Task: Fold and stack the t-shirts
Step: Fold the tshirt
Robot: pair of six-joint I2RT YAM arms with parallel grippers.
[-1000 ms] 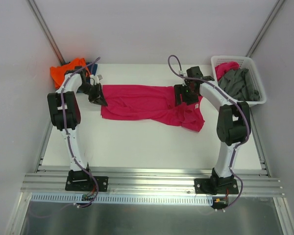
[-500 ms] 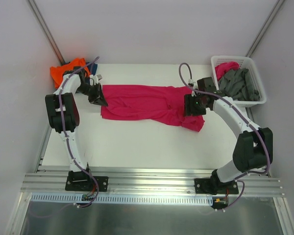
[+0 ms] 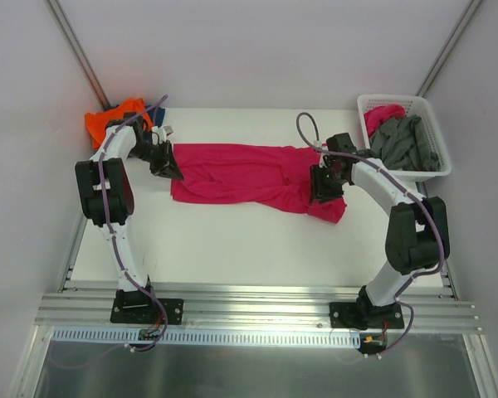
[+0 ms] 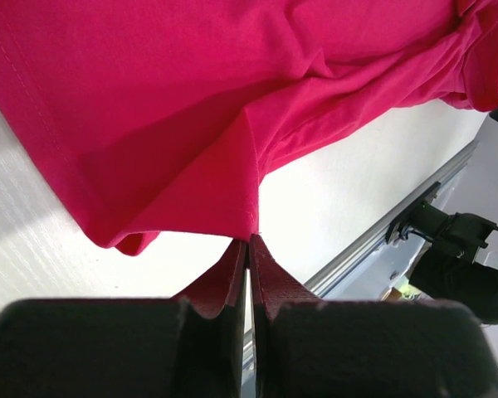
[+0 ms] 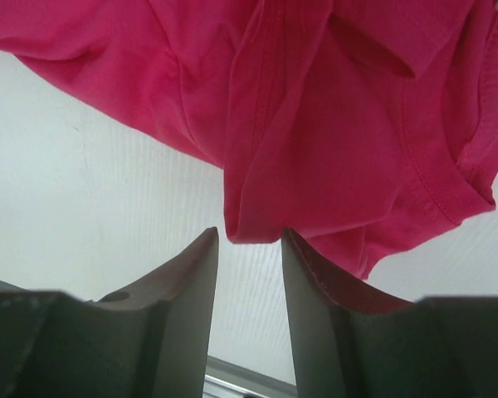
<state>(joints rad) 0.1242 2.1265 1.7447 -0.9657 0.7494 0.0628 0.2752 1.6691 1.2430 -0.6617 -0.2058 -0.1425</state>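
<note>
Plain pale walls around a white table (image 3: 232,240), with a metal rail (image 3: 249,308) along its near edge. Stretched lengthwise across the middle and rumpled at the right end: large magenta-pink t-shirt (image 3: 232,172) of soft cloth. Far left corner: crumpled orange t-shirt (image 3: 108,120) with a dark blue t-shirt (image 3: 156,112) just beside it. Far right corner: white plastic lattice basket (image 3: 390,99) holding grey t-shirts (image 3: 402,141) and some pink cloth, the right arm's forearm passing near its left side. At the pink shirt's left edge, left hand (image 4: 249,242) pressed together, pinching the cloth. At the bunched right end, right hand (image 5: 249,236) with fingers apart, straddling a hanging fold; cannot tell whether gripped. Against a second ago: right hand shifted toward the near edge at the shirt's right end, fingers narrower; left hand unmoved; shirt lying much as before.
</note>
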